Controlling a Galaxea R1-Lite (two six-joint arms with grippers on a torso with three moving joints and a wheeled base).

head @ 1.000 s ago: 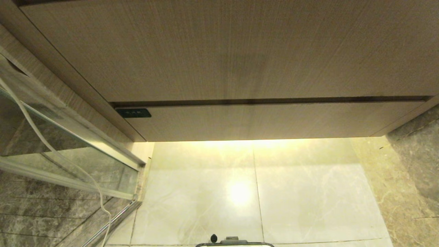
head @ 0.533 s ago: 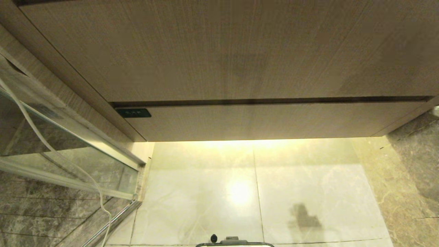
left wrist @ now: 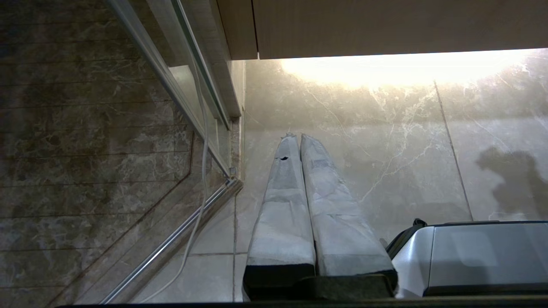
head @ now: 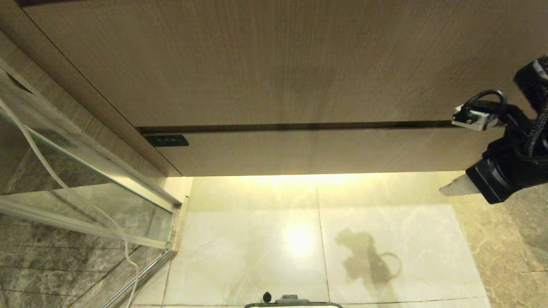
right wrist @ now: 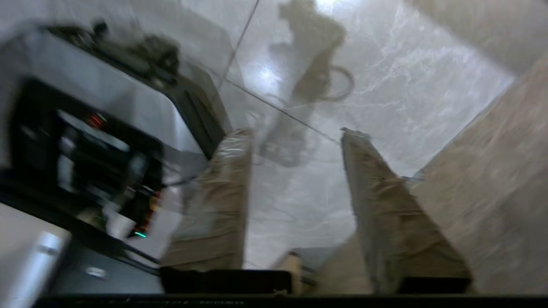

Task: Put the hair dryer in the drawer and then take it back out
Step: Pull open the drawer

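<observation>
Overhead, smooth wood-grain drawer (head: 325, 149) front; right claw (right wrist: 299, 132) empty, tapered fingers apart.

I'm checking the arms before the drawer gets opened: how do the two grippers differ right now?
The left gripper has its fingers pressed together; the right gripper has its fingers spread with nothing between them. The left hangs low beside the robot's base; the right is raised near the closed drawer. Both have pale wrapped fingers.
</observation>
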